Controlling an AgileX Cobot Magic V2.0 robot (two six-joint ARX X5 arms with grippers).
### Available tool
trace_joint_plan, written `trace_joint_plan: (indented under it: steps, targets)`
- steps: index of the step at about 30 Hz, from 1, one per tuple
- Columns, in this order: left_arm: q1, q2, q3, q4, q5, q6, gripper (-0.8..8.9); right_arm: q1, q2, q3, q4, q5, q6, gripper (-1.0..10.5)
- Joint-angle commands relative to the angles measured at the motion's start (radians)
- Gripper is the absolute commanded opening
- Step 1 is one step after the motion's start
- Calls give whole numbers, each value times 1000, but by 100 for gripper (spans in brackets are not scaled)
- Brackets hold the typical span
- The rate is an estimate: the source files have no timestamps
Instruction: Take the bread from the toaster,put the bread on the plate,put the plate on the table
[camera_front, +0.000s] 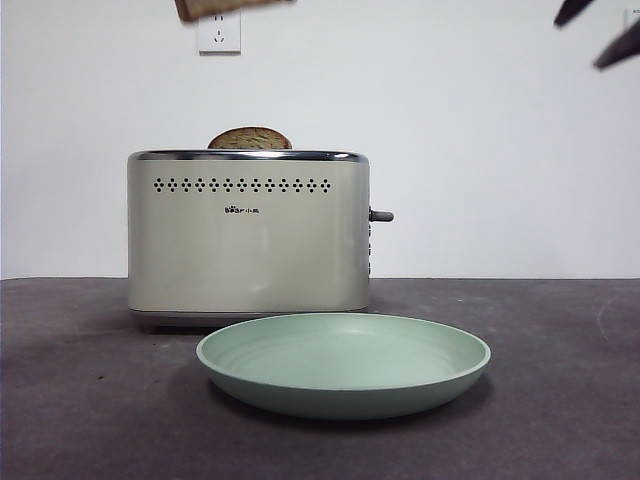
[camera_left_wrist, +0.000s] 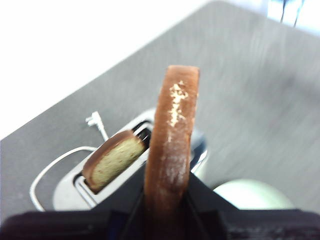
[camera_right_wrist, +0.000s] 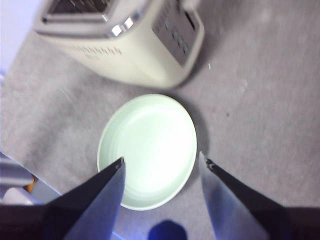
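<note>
Nearest, the plate (camera_front: 343, 362) lies bare on the worktop (camera_front: 80, 400), with the toaster (camera_front: 248, 232) just behind it toward 11 o'clock, a second slice (camera_front: 250, 139) left in its slot. High above, the left gripper (camera_left_wrist: 167, 210) has its jaws pinching the bread (camera_left_wrist: 172, 145), lifted clear. Next, seemingly, comes lowering it onto the plate, while the right gripper (camera_right_wrist: 161, 162) hangs high to the right of the plate, jaws spread.
</note>
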Motion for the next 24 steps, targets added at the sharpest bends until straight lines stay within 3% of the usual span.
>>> trace_joint_plan:
  steps: [1,5,10,19,24]
  targets:
    - [-2,-20,2,-19,10,-62,-8,3,51,3,-15,4,-31,252]
    - [-15,-54,-5,-47,48,-73,-8,23,127,-19,-14,5,-35,252]
    - [-45,-138,-119,26,78,-108,-9,58,209,-78,23,40,-39,252]
    - [-60,-462,-645,367,24,-269,-8,159,305,-182,185,58,0,252]
    - [-60,-647,-859,451,-43,-335,-9,216,379,-185,254,139,19,252]
